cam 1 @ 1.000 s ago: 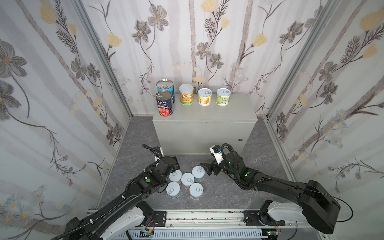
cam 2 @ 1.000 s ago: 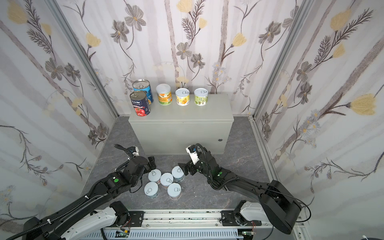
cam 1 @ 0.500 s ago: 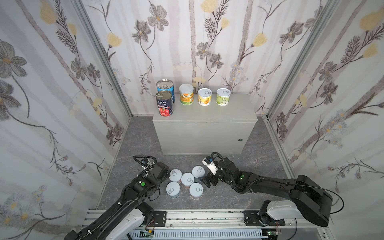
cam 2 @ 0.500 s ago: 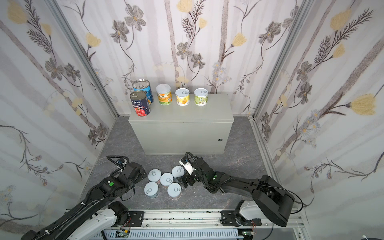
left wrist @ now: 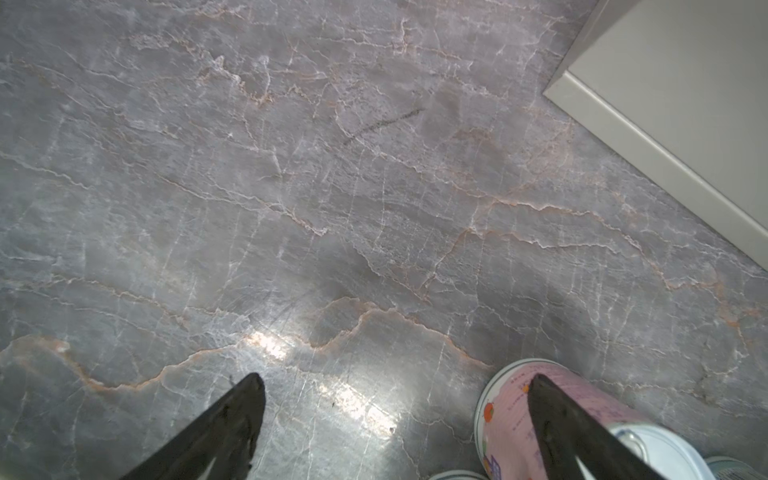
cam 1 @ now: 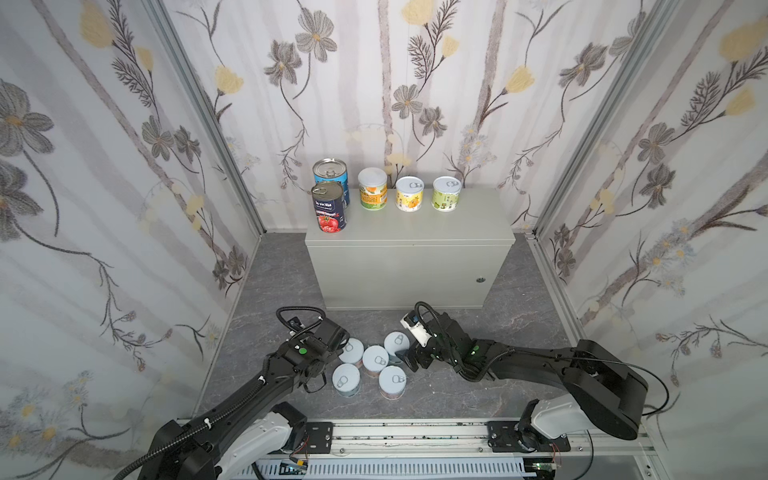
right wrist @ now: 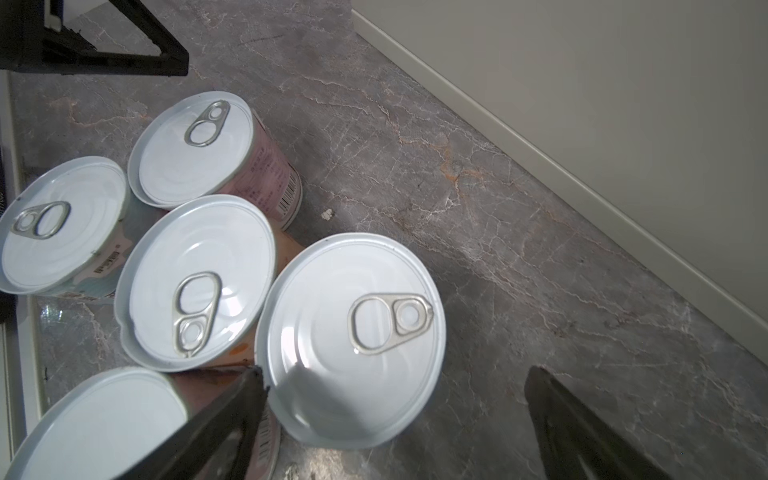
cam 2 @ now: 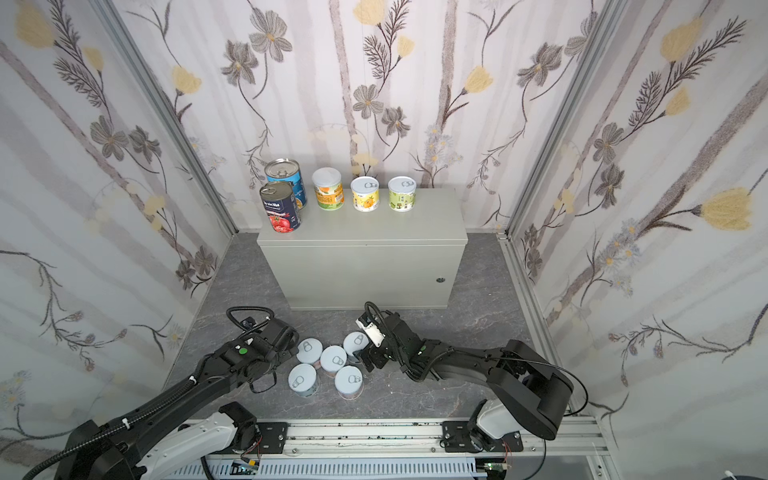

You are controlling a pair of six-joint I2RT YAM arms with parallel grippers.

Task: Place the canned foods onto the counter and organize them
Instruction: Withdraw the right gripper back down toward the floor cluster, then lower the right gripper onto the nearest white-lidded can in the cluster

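Seeing right gripper point(right wrist: 395, 370) lower and closer to the cluster than half a second back. Straddles rear-right can point(cam 1: 397, 341), jaws apart, one finger point(right wrist: 232, 407) wedged against the neighbouring can, the other over bare floor point(cam 1: 519, 324); no clamp visible. Seeing left gripper point(left wrist: 395, 376) back beside the cluster after pulling away; jaws wide, only floor between them. Count five floor cans point(cam 1: 375, 357), unmoved, upright, bunched in front of counter point(cam 1: 409, 232). Count five more unchanged on counter top: navy tomato can point(cam 1: 329, 205), blue can point(cam 1: 330, 174) behind it, three short cans point(cam 1: 409, 193) in a row along the back edge. Get from left wrist view only: pink-labelled can point(left wrist: 515, 411) partly behind one finger, contact unclear. Get from right wrist view only: pull tabs point(right wrist: 390, 324) in detail. Get from both top views only: counter-top cans and lock point(cam 1: 480, 280).
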